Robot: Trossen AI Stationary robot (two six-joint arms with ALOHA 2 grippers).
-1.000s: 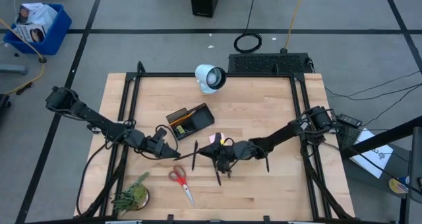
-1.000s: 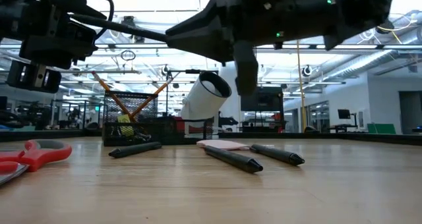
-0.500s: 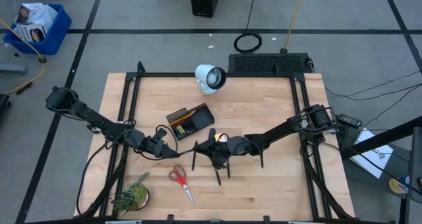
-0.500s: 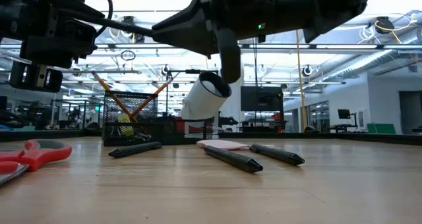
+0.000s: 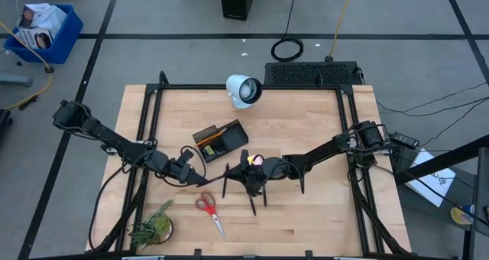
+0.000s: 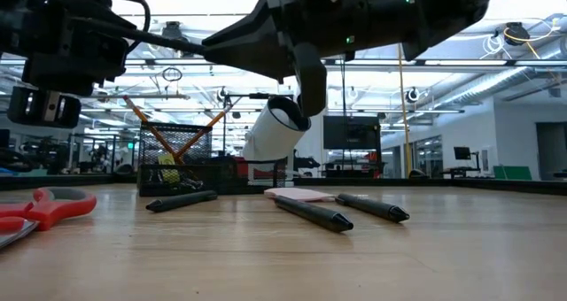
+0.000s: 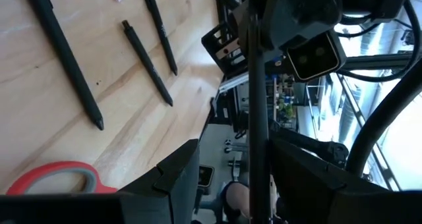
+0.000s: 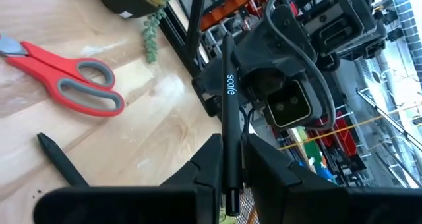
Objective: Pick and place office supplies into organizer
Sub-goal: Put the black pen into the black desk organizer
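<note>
Pen first: the slim black plastic pen (image 8: pixel 229 118) printed with white lettering is clenched in the right end effector (image 5: pixel 246 173), held clear above the tabletop (image 5: pixel 306 122). Over the last second that end effector has carried the pen sideways, away from its own arm's base, and it has barely moved in the last half of that. You can read this as a handover of the pen to the left end effector. The small black compartmented organizer (image 5: pixel 233 144), with orange pencils already standing in it, now lies near the end effector, just beyond it and towards the left arm's side. The pen is not yet over it.

The flat pink sticky-note pad (image 6: pixel 301 195) sits almost under the end effector, with loose black pens (image 6: pixel 312 213) on the wood around it. The red-handled scissors (image 5: pixel 210 212) lie farther off, nearer the left end effector (image 5: pixel 191 168), which hangs beside the organizer much as before.

You can see the held pen in the overhead view, spanning the gap between the two end effectors. A thin dark rod crosses the left wrist view, but you cannot tell whether the left end effector is grasping it. The organizer's free compartment can be made out in the overhead view.
</note>
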